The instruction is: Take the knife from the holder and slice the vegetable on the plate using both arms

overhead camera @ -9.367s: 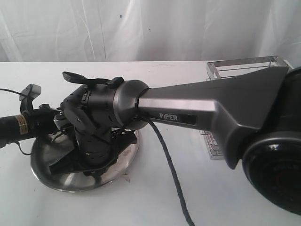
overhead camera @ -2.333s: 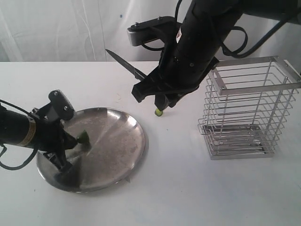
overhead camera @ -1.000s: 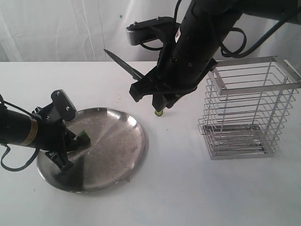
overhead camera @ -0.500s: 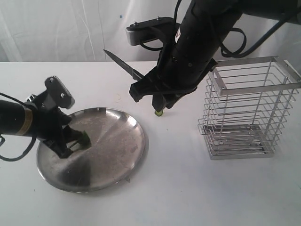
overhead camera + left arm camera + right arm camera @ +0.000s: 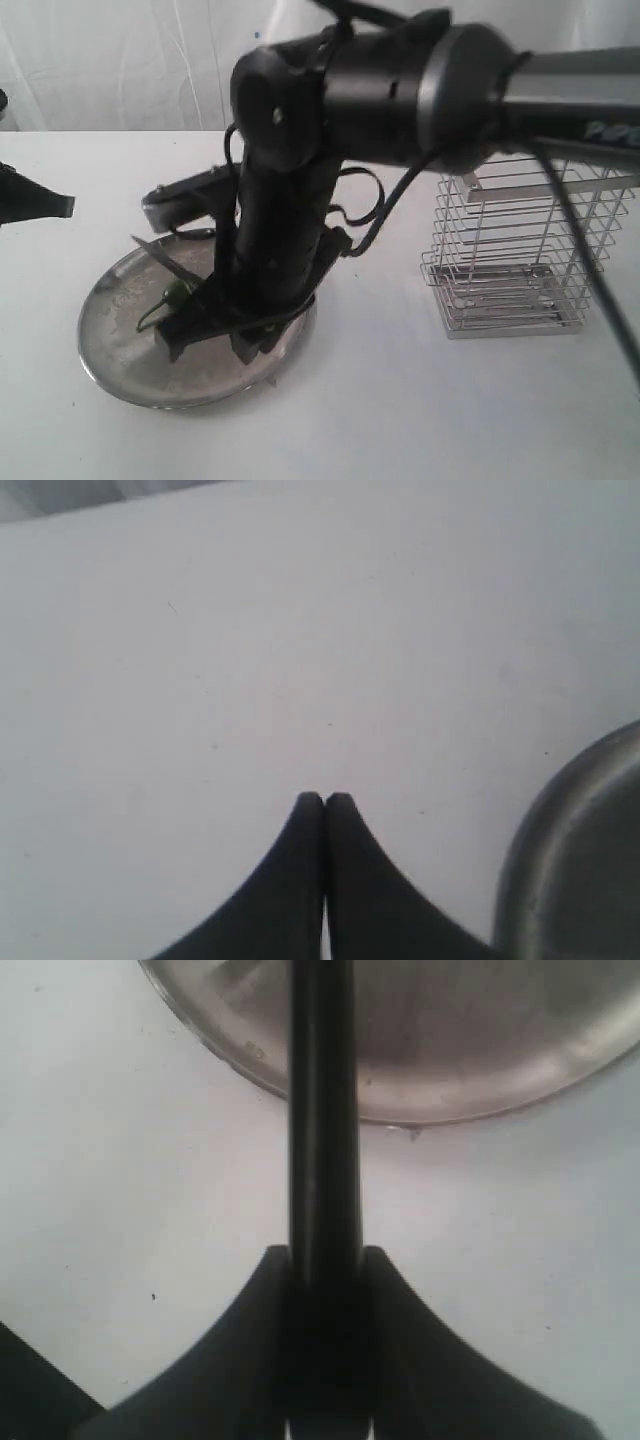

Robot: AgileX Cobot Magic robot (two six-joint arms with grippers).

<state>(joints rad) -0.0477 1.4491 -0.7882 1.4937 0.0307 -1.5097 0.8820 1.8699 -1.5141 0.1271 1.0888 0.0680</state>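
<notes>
The steel plate (image 5: 120, 345) lies at the front left of the white table. On it rests the small green chili, the vegetable (image 5: 175, 293), its thin stem curving toward the rim. My right arm reaches across and hangs low over the plate. The right gripper (image 5: 325, 1255) is shut on the black knife (image 5: 323, 1140) by its handle. The blade (image 5: 160, 258) slants just above the chili; I cannot tell if it touches. My left gripper (image 5: 325, 800) is shut and empty over bare table beside the plate rim (image 5: 565, 870), seen at the far left edge (image 5: 62, 206).
The silver wire holder (image 5: 535, 265) stands at the right with nothing visible inside, partly behind the right arm's grey link (image 5: 570, 95). A white curtain backs the table. The right arm's black body covers the plate's right half.
The left gripper let go of the chili, pulled back left off the plate and shut. The right arm brought the knife over the chili.
</notes>
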